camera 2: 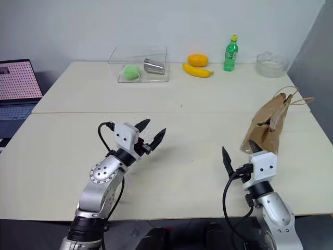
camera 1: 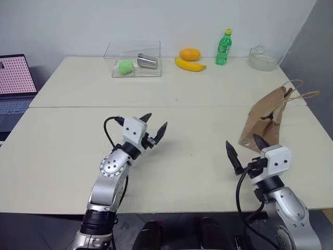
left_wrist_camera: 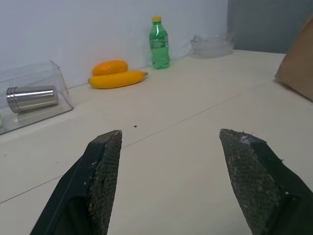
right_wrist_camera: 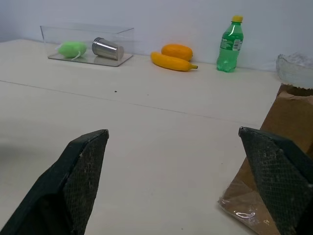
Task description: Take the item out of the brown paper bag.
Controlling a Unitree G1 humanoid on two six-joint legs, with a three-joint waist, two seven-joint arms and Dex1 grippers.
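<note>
1. We see the brown paper bag [camera 1: 266,117] standing on the right side of the table [camera 1: 171,156], leaning, its two thin loop handles trailing off to the right.
2. We cannot see the item; we judge it is inside the bag, hidden by the creased paper walls.
3. Our right gripper [camera 1: 244,147] has its fingers spread wide, empty, and hangs just beside the bag's lower corner, not touching it as far as we can tell.
4. Our left gripper [camera 1: 155,127] is also spread and empty, over bare table, well apart from the bag.
5. Risk: the bag is light and already tilted, so a one-sided push could tip or slide it toward the table edge.
6. Risk: reaching in blind, we might pinch paper or a handle instead of the item.
7. The green bottle [camera 1: 223,48] at the back is not our target.
</note>
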